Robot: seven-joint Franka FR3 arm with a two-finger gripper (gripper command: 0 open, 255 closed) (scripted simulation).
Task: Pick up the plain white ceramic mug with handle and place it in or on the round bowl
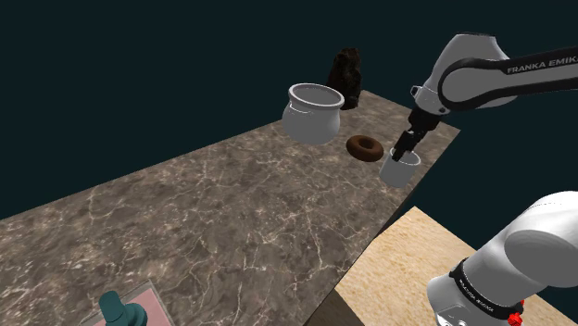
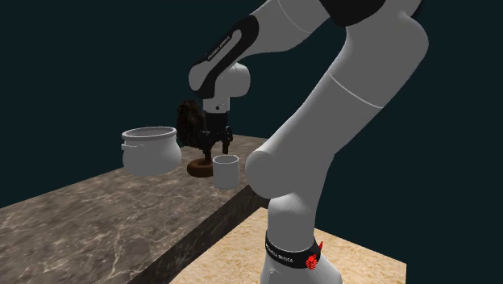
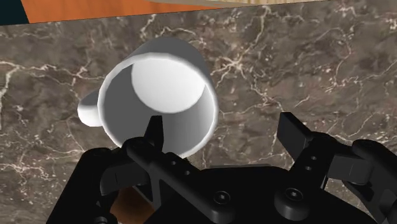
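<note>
A plain white mug (image 1: 400, 170) stands upright near the marble counter's edge beside the stand, its handle (image 3: 89, 112) pointing to the left in the wrist view. My black gripper (image 1: 408, 148) hangs right over the mug's rim, open. In the wrist view one finger (image 3: 154, 131) shows over the mug (image 3: 159, 95) opening and the other finger (image 3: 294, 133) stands outside it over bare marble; neither clasps the wall. The round white bowl (image 1: 315, 111), deep with a flared rim, sits further along the counter. In the second exterior view the gripper (image 2: 216, 145) is just above the mug (image 2: 226, 170), with the bowl (image 2: 151, 150) to the left.
A brown doughnut (image 1: 364, 146) lies between the mug and the bowl. A dark figurine (image 1: 347, 74) stands behind the bowl at the counter's far end. A teal object (image 1: 120, 310) sits at the near left corner. The counter edge (image 1: 370, 250) drops to the tan stand top (image 1: 417, 269).
</note>
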